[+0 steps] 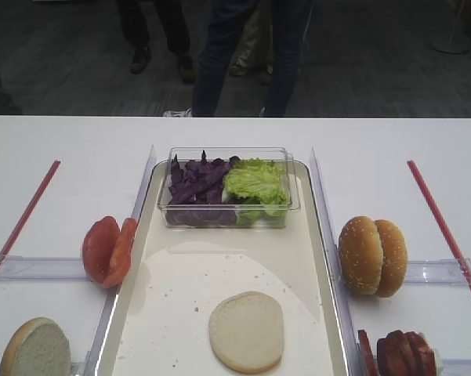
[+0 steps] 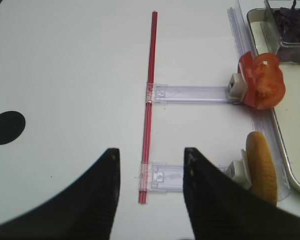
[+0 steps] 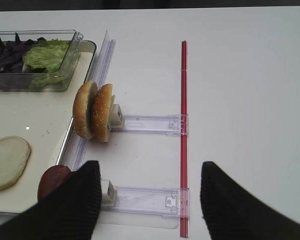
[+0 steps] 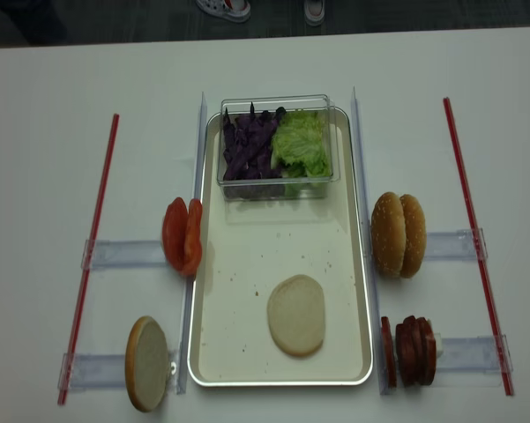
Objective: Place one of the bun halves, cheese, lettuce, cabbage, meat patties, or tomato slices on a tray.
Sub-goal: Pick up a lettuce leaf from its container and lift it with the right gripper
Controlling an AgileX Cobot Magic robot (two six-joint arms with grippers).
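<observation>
1. Exterior high view: a white table [image 4: 44, 79] carries everything; it is the largest thing in sight.
2. Next in size, the tray [image 4: 247, 264] lies lengthwise down the middle of the table, cream-white with a thin metal rim.
3. On the far end of the tray sits a clear plastic tub [image 4: 276, 145]. Inside it the cabbage [image 4: 245, 145] fills the left half and the lettuce [image 4: 302, 143] the right half, the two touching.
4. On the near part of the tray one bun half [image 4: 296, 315] lies flat, pale cut face up, well apart from the tub.
5. Clear plastic holders [image 4: 123, 254] flank the tray. Right of it, two bun halves [image 4: 399, 234] stand on edge, pressed together; nearer, the meat patties [image 4: 409, 350] stand on edge in a row.
6. Left of the tray the tomato slices [image 4: 182, 236] stand on edge just beside the rim; nearer, another bun half [image 4: 147, 363] leans on its holder.
7. Two red strips [image 4: 472, 238] run along the outer sides.
8. The right gripper [image 3: 150, 200] hangs over bare table by the patties, its dark fingers wide apart and holding nothing.
9. The left gripper [image 2: 150, 192] hangs over a red strip, fingers likewise apart and empty.
</observation>
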